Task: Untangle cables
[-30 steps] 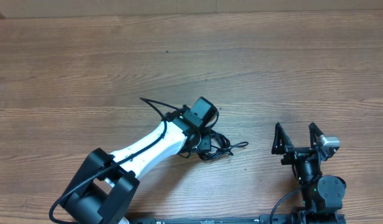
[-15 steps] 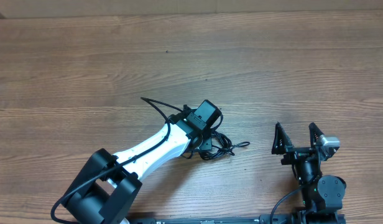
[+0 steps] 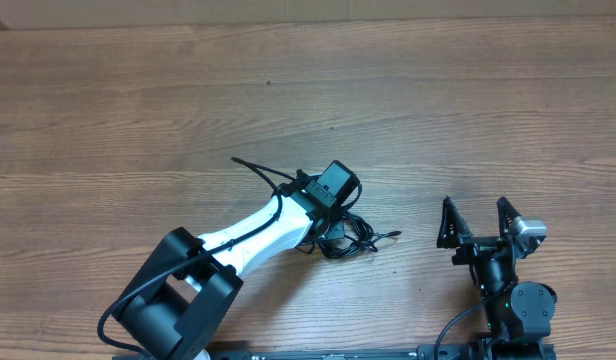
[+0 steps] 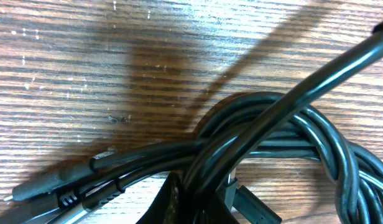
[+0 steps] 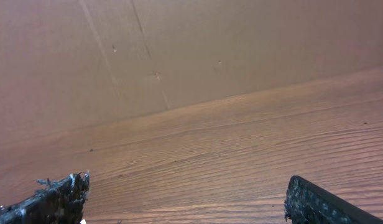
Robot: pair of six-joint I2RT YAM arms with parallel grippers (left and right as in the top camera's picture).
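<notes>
Cables (image 3: 353, 236) sit on the wooden table (image 3: 438, 100) just right of centre, a small black clump right under the left arm's wrist, one loose end (image 3: 393, 235) trailing toward the right arm. In the left wrist view the clump is several loops crossing over each other, with thin plug ends (image 4: 51, 183) lying flat at the lower left.

Left gripper (image 3: 331, 217) – jaws closed right down, and the strands funnel into them at the bottom of the wrist view, so I judge it is pinching part of the bundle (the contact itself is hidden). Right gripper (image 3: 475, 208) – jaws wide apart, nothing in them, parked well clear to the right.

Handling, as a judgement: light, floppy, smooth-jacketed cord, so it will slip and drag the whole knot if pulled by the coil. Better hold is a single strand near a plug end, the free tail for the right arm, with the other arm pinning the loops.
</notes>
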